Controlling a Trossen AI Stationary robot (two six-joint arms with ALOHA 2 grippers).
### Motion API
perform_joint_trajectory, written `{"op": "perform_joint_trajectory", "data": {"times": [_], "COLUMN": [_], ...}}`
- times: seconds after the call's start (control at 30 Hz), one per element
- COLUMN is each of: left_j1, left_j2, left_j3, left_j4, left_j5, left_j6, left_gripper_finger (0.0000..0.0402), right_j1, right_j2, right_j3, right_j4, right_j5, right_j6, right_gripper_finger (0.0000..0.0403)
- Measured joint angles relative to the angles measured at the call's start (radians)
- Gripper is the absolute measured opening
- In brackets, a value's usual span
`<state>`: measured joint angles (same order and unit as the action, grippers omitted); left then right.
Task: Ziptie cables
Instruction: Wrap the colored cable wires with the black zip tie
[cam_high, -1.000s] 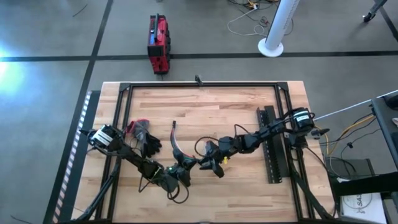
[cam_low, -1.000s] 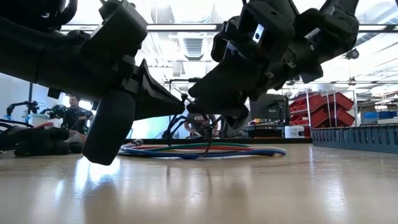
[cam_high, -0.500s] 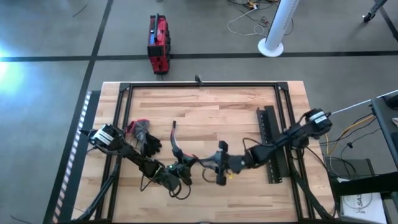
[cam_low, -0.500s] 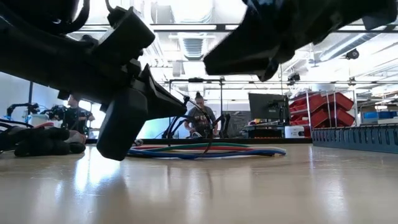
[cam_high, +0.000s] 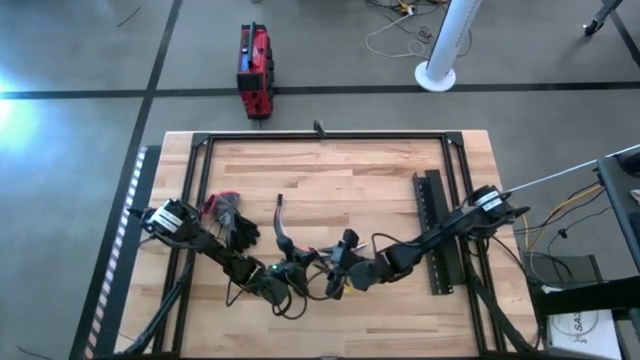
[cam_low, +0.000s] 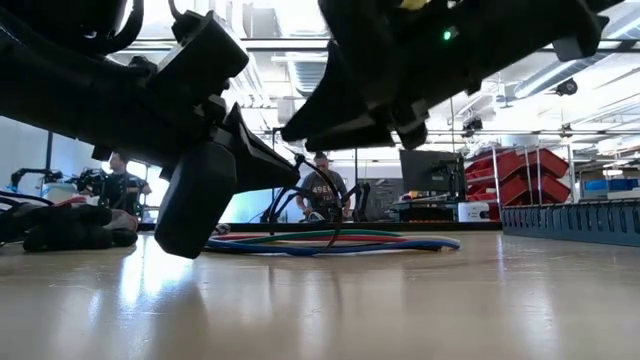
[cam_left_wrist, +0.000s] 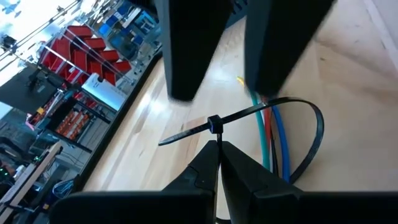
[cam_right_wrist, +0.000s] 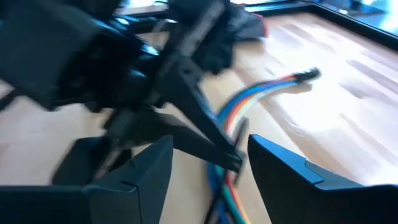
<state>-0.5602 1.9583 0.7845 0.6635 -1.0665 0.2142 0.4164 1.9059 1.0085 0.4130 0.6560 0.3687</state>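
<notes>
From above, the cables (cam_high: 281, 228) curve across the middle of the wooden table (cam_high: 330, 175); the left tool (cam_high: 296, 272) and right tool (cam_high: 338, 272) meet at their near end. In the left wrist view, the left tool is clenched on the ziptie (cam_left_wrist: 249, 118), looped around the cables. In the right wrist view, the right tool's fingers (cam_right_wrist: 283, 171) are spread, released.

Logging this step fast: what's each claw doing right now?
Left claw: shut on the ziptie, looped around the cables.
Right claw: open, close by the left claw, holding nothing.
</notes>
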Motion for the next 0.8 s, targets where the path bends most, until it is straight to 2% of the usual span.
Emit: {"op": "perform_joint_trajectory", "data": {"times": [0.17,0.8], "left_j1": [0.0,0.001], "left_j2": [0.0,0.0], "left_j3": [0.0,0.0], "left_j4": [0.001,0.008], "left_j5": [0.0,0.0], "left_j6": [0.0,0.0], "left_gripper_finger": [0.0,0.0], "right_j1": [0.0,-0.015], "right_j2": [0.025,0.044], "right_j3": [0.002,0.0], "right_j4": [-0.026,-0.019], "right_j5": [0.103,0.067], "right_j6": [0.088,0.129], "right_gripper_finger": [0.0182,0.0098]}}
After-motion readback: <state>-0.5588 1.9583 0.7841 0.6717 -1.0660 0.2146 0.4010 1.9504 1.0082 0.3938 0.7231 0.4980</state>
